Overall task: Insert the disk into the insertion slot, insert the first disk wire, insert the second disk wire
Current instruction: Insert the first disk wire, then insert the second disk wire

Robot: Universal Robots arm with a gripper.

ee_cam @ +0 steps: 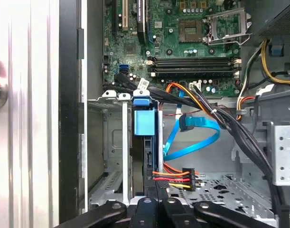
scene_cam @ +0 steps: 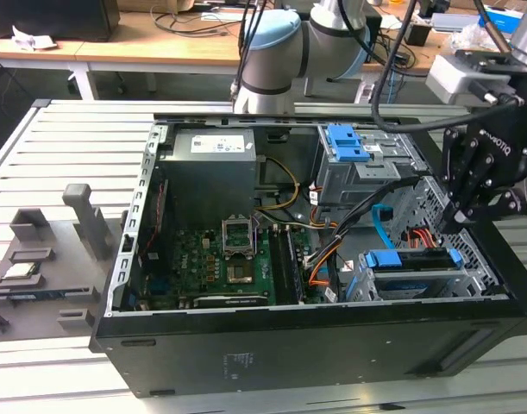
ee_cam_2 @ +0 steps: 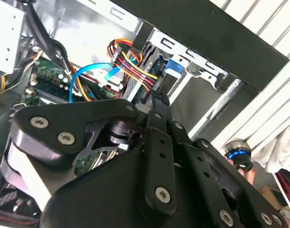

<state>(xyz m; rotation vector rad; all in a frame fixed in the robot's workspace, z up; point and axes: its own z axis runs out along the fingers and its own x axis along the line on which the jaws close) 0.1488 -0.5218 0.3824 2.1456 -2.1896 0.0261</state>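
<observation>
The disk (scene_cam: 411, 274), a flat silver slab clipped in a glossy bright blue plastic bracket, sits down in the insertion slot (scene_cam: 364, 283), a low bay of dull grey sheet metal punched with rows of holes, at the corner of the open black computer case (scene_cam: 315, 345) on the exterior view's right. In the first wrist view the disk shows edge-on between thin grey rails. The gripper (scene_cam: 459, 222), matt black with bolted link bars, hangs just above the disk's wire end, its fingers (ee_cam_2: 156, 107) drawn together to a narrow point; whether anything is nipped between the tips cannot be told. A flat, ribbon-like blue cable (ee_cam: 197, 140) loops beside the disk, its plug hanging in open space. Just beside the fingertips lies a blocky black power plug (ee_cam: 188, 178) with red, yellow and black wires; whether it is joined to the disk cannot be told. Thick black cable bundles (ee_cam: 230, 126) cross over toward the green motherboard (scene_cam: 211, 259), and the taller grey cage with a blue latch (scene_cam: 349, 147) stands behind.
</observation>
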